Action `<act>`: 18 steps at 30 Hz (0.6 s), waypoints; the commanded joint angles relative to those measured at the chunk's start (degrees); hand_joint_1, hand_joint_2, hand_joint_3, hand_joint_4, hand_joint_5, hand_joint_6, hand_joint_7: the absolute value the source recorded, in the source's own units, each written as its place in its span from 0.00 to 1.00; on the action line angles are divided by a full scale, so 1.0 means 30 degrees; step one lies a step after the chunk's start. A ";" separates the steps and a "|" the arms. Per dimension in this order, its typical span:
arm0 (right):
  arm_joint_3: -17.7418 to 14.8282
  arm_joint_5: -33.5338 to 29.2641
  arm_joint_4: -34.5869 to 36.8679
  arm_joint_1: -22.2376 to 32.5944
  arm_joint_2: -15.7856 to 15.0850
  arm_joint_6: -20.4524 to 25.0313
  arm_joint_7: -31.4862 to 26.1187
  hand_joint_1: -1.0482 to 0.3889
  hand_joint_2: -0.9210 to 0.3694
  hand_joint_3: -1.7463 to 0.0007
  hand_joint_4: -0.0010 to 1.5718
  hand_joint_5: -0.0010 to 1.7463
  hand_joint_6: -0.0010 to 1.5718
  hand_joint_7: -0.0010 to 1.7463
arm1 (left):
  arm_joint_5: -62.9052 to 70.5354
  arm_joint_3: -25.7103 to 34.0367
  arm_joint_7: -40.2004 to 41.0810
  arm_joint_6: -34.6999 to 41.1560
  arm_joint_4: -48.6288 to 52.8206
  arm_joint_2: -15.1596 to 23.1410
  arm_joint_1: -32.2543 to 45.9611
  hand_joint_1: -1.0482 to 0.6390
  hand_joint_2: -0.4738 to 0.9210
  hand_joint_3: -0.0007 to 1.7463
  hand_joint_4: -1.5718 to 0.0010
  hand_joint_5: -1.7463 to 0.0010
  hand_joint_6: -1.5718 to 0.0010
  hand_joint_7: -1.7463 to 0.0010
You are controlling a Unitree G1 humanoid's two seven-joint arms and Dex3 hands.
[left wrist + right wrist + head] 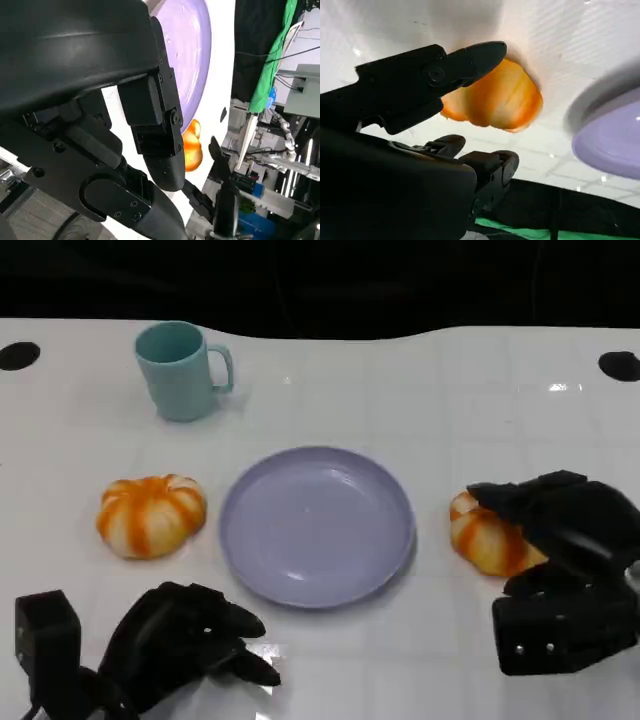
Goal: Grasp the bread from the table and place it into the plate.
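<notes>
Your right hand (560, 560) reaches over one bread (487, 535) right of the plate (317, 525), fingers spread around it, not clamped. Your left hand (190, 640) hovers partly open over the white table (420, 390); darkness lies beyond.

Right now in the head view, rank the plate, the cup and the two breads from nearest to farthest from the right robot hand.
1. Right bread, under the right robot hand.
2. Plate, centre.
3. Left bread, beyond the plate.
4. Cup, far left corner.
</notes>
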 commanded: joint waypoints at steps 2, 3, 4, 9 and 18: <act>0.0870 0.0131 0.2837 -0.1485 0.0507 0.0116 -0.1125 0.26 0.05 1.00 0.15 0.10 0.17 0.00 | 0.0016 0.0061 0.0027 0.0355 -0.0269 0.0259 0.0351 0.00 0.84 0.00 0.00 0.89 0.00 0.99; 0.1059 0.0105 0.3403 -0.1772 0.0646 0.0202 -0.1235 0.26 0.05 1.00 0.14 0.10 0.17 0.00 | 0.0043 0.0057 0.0063 0.0290 -0.0294 0.0239 0.0367 0.00 0.84 0.00 0.00 0.89 0.00 0.99; 0.1195 0.0127 0.3830 -0.1988 0.0751 0.0260 -0.1309 0.25 0.05 1.00 0.14 0.10 0.16 0.00 | 0.0052 0.0061 0.0063 0.0208 -0.0292 0.0216 0.0372 0.00 0.84 0.00 0.00 0.89 0.00 0.99; 0.1756 0.0460 0.6226 -0.3034 0.1427 0.0303 -0.1943 0.25 0.05 1.00 0.16 0.09 0.17 0.00 | 0.0128 0.0006 0.0084 0.0171 -0.0382 0.0233 0.0426 0.00 0.84 0.00 0.00 0.89 0.00 0.99; 0.2100 0.1317 0.8629 -0.3585 0.1965 -0.1038 -0.5079 0.53 0.00 0.96 0.40 0.46 0.48 0.03 | 0.0137 -0.0034 0.0249 0.0264 -0.0629 0.0173 0.0543 0.00 0.84 0.00 0.00 0.88 0.00 0.99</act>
